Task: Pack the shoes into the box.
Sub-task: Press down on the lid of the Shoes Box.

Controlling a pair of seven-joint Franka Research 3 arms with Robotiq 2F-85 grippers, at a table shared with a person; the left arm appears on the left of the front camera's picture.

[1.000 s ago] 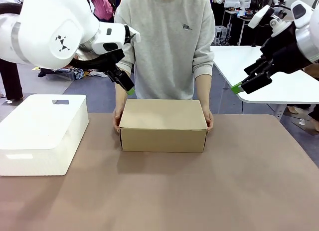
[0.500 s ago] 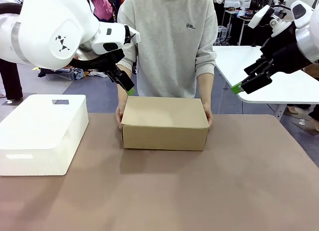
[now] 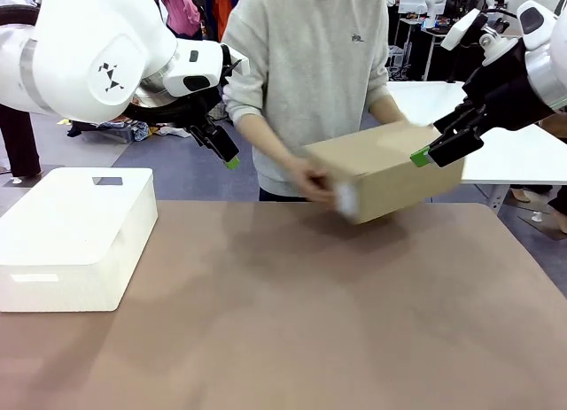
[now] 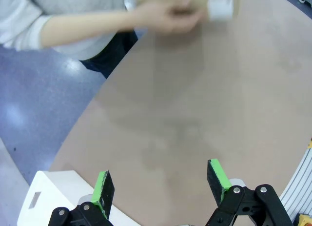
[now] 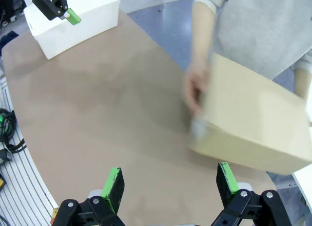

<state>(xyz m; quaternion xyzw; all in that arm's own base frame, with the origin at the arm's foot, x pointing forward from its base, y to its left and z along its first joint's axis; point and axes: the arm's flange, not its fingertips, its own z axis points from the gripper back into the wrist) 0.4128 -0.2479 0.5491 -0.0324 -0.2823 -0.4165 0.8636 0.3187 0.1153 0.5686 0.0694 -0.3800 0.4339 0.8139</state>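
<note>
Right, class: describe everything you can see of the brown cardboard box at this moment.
The box is plain brown cardboard, rectangular and closed, with a pale patch at one lower corner. It is motion-blurred, tilted and lifted clear of the table, toward the robot's right side. The person's hand grips its near end; another hand seems to hold the far end. In the front view the right gripper overlaps it, open; contact cannot be told. Its contents are hidden.

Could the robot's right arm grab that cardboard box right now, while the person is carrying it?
Probably not cleanly. The right gripper hangs open close to the cardboard box, but the person's hand holds it tilted in the air above the table, and the box looks wider than the open jaws.
</note>
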